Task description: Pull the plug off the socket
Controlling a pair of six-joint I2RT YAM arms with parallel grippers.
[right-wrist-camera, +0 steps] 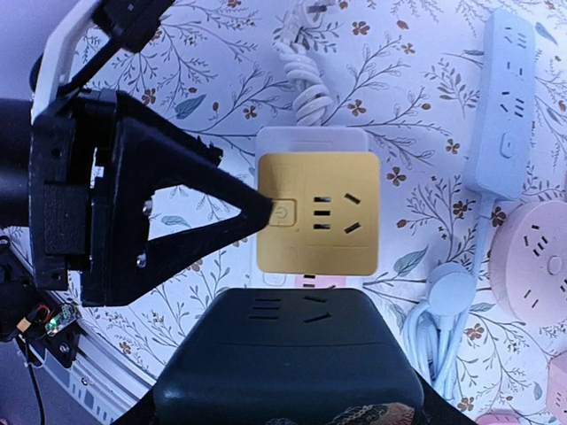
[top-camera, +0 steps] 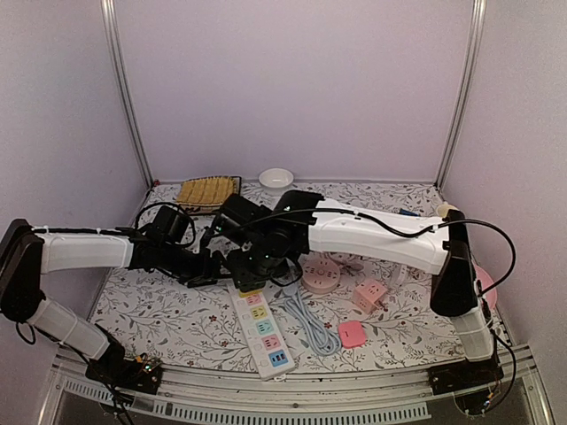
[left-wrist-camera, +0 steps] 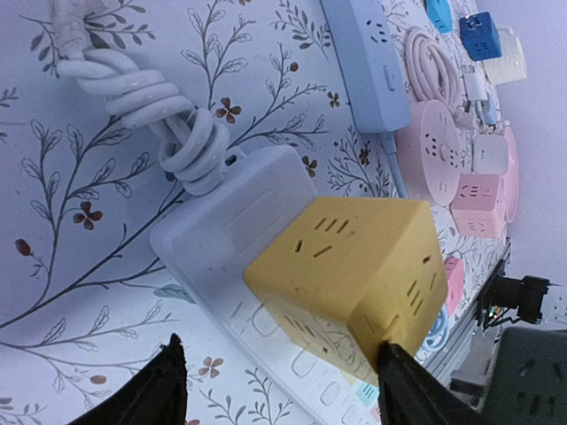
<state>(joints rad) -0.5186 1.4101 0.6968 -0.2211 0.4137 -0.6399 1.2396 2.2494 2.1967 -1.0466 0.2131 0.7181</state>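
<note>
Top external view: we see both arms stretched low over the floral table (top-camera: 168, 319), their wrists meeting above the far end of the white power strip (top-camera: 263, 329).

Left arm (top-camera: 89, 251): it runs almost level from its base at the left toward the centre. The black wrist angles down at the strip's far end.

Right arm (top-camera: 372, 232): it rises from its base at the right and bends at the elbow near the table's right edge. The white forearm lies leftward across the table, and the wrist dips over the same spot, above the left gripper.

Yellow cube plug (right-wrist-camera: 317, 212): it sits upright on the white power strip, at the end beside the coiled white cable (right-wrist-camera: 306, 88). Its slotted face is up and it is not pulled off.

Left gripper (left-wrist-camera: 279, 350): it is spread wide, its fingers (left-wrist-camera: 164, 390) well apart, with the cube ahead in the gap. In the right wrist view one fingertip comes right up to the cube's side by the power button. We cannot tell whether it touches. It has hold of nothing that we can see.

Right gripper (top-camera: 261, 258): it hangs over the strip, its camera looking straight down on the cube. A dark cube (right-wrist-camera: 283, 354) with socket slots fills the space between its fingers. They are a little over half open, and most likely they grip it.

Surroundings: a pale blue power strip (right-wrist-camera: 509, 106) and a pink round socket (top-camera: 321, 275) lie to one side, apart from the yellow cube.
</note>
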